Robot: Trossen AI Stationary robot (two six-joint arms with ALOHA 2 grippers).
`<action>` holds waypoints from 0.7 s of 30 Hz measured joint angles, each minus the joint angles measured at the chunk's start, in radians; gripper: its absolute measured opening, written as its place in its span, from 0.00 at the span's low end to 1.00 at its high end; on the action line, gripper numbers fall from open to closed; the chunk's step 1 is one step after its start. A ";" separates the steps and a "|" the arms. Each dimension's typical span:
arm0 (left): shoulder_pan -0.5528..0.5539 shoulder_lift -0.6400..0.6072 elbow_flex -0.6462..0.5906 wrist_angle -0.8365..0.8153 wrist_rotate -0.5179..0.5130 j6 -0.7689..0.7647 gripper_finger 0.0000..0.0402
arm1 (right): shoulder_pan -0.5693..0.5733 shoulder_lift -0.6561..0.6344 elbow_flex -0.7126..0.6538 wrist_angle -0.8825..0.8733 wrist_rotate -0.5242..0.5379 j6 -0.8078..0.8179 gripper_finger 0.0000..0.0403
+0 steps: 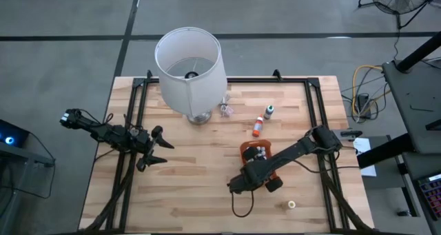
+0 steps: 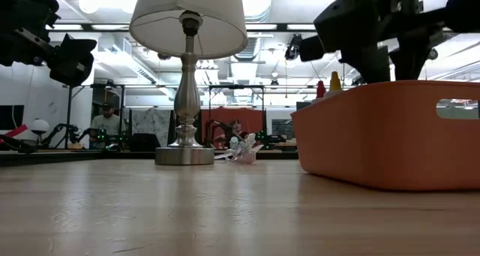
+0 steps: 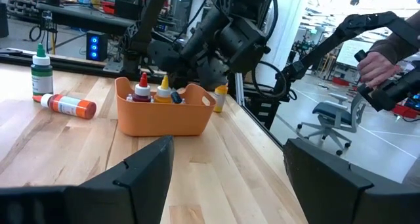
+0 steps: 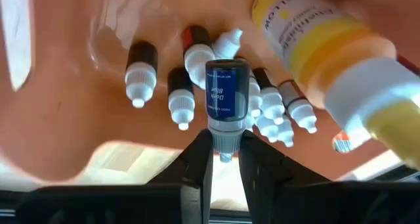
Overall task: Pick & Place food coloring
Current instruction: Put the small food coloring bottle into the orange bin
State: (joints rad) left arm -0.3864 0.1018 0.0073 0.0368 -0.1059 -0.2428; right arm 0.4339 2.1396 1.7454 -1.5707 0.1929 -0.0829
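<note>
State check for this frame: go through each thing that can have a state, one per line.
Right gripper: over the orange tray, jaws shut on the blue bottle.
Left gripper: jaws open, empty, away from the tray.
Green-capped bottle: upright on the table.
Orange bottle: lying on its side.
Lamp: upright.

Orange tray [image 1: 252, 150] on pale striped wood bench [image 1: 200, 187]. White lampshade [image 1: 189, 59], silver lamp base [image 2: 184, 155]. Blue-labelled bottle [image 4: 225, 96] with white cap, between dark fingers of right hand [image 4: 225, 159]. Yellow bottle [image 4: 328, 60], white cap. Lying orange bottle [image 1: 257, 127]; standing green-capped bottle [image 1: 269, 111]. Left hand [image 1: 157, 147] black.
</note>
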 joint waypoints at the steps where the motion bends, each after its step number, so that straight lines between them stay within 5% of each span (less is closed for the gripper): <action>1: 0.000 0.000 0.000 0.000 0.000 0.000 0.64 | 0.000 -0.008 -0.004 0.000 0.002 -0.003 0.13; 21: 0.000 0.000 0.000 0.000 0.000 0.000 0.64 | 0.009 -0.071 -0.145 -0.001 0.052 -0.099 0.11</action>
State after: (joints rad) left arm -0.3862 0.1017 0.0074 0.0368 -0.1059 -0.2428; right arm 0.4426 2.0684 1.6001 -1.5713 0.2453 -0.1823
